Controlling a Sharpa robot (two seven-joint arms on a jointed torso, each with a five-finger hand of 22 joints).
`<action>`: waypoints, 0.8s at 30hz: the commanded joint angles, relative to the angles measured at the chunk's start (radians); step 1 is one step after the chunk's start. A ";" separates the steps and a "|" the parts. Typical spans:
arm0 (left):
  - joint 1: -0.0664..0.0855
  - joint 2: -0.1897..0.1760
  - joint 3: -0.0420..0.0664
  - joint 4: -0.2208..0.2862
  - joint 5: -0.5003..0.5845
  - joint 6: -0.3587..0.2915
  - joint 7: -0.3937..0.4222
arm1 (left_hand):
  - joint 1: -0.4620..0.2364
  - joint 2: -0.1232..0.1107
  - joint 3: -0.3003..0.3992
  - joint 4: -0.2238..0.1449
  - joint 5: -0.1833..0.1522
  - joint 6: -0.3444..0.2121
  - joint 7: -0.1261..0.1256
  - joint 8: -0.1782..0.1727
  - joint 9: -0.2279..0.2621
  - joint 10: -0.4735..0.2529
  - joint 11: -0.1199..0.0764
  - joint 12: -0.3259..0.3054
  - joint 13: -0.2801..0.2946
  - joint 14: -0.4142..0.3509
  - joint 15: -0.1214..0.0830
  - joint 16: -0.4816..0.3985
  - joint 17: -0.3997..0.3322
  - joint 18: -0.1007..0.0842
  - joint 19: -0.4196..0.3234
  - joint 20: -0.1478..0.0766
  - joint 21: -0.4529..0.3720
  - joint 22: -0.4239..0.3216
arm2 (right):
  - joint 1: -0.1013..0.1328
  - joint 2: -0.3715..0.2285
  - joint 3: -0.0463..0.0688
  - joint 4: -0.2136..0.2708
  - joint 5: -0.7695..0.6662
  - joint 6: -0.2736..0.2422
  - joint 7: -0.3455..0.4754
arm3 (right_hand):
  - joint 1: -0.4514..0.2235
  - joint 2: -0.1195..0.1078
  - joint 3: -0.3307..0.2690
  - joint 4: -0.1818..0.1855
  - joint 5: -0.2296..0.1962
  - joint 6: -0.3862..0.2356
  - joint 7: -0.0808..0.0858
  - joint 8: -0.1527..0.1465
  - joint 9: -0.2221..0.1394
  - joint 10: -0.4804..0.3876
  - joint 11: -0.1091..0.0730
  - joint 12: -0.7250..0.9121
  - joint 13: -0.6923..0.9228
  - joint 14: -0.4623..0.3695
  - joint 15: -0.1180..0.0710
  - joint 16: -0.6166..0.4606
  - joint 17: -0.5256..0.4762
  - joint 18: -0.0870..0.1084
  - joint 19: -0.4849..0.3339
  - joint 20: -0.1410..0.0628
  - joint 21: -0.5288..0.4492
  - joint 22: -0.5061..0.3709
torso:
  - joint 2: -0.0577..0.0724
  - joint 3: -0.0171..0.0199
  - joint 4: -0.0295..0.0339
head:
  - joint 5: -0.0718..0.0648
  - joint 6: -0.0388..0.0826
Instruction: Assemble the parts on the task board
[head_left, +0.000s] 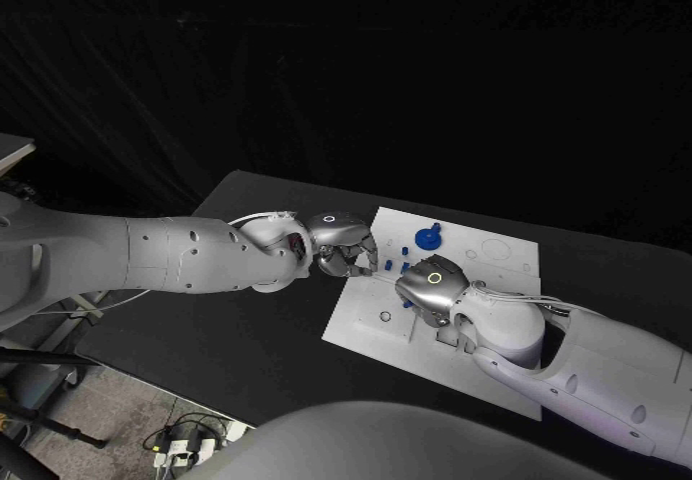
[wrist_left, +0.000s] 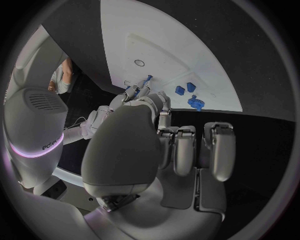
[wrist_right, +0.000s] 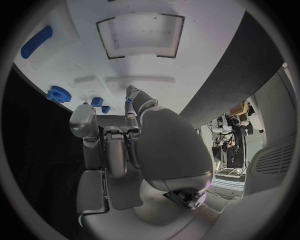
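Left hand (head_left: 342, 243): hovers at the task board's (head_left: 476, 355) left edge, fingers curled in, nothing seen held; it may be waiting its turn.
Right hand (head_left: 433, 285): held over the board; a small blue part (wrist_left: 147, 79) is pinched at its fingertips, apparently for insertion.
Blue gear (head_left: 427, 238): stands just beyond both hands.
Small blue pegs (head_left: 391, 264): between the hands, likely next.

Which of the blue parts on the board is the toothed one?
The round blue gear-shaped part, standing near the white task board's far edge. Its toothed rim shows in the right wrist view; the two small blue block-like parts beside it are plain.
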 joint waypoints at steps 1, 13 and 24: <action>0.000 0.002 0.000 0.001 0.008 0.016 -0.002 | -0.001 0.007 0.006 -0.001 0.001 0.003 0.004 -0.004 -0.001 0.106 0.008 0.002 0.263 0.102 0.006 0.002 0.263 -0.007 0.104 0.005 0.002 0.263 | -0.002 0.002 -0.001 -0.004 0.022 0.017 0.015 | -0.009 0.002 0.004 -0.002 -0.006 -0.011 -0.001 -0.009 -0.001 0.106 0.003 0.003 0.263 0.104 0.002 0.003 0.263 0.018 -0.008 0.000 -0.007 0.116 | 0.000 0.0002 0.0003 | -0.001 0.000; 0.000 0.002 0.000 0.001 0.008 0.019 -0.004 | -0.001 0.007 0.006 -0.001 0.001 0.003 0.004 -0.004 -0.001 0.106 0.008 0.002 0.263 0.102 0.006 0.002 0.263 -0.007 0.104 0.005 0.002 0.263 | -0.002 -0.001 -0.001 -0.010 0.056 0.011 0.026 | -0.028 -0.005 0.026 -0.002 -0.047 -0.145 0.007 -0.101 -0.047 0.106 -0.001 0.003 0.263 0.104 0.000 0.003 0.263 0.021 -0.012 -0.001 -0.026 0.113 | 0.000 0.0000 0.0002 | -0.001 0.000; 0.000 0.001 0.000 0.001 0.008 0.020 -0.006 | -0.001 0.008 0.006 -0.001 0.001 0.003 0.004 -0.004 -0.002 0.106 0.008 0.002 0.263 0.102 0.006 0.002 0.263 -0.007 0.104 0.005 0.002 0.263 | -0.003 -0.009 -0.001 -0.012 0.074 -0.016 0.023 | -0.046 -0.019 0.035 0.004 -0.094 -0.249 -0.016 -0.103 -0.102 0.106 -0.016 0.003 0.263 0.104 -0.010 0.003 0.263 0.023 -0.015 -0.007 -0.045 0.111 | 0.000 0.0002 0.0000 | 0.000 0.000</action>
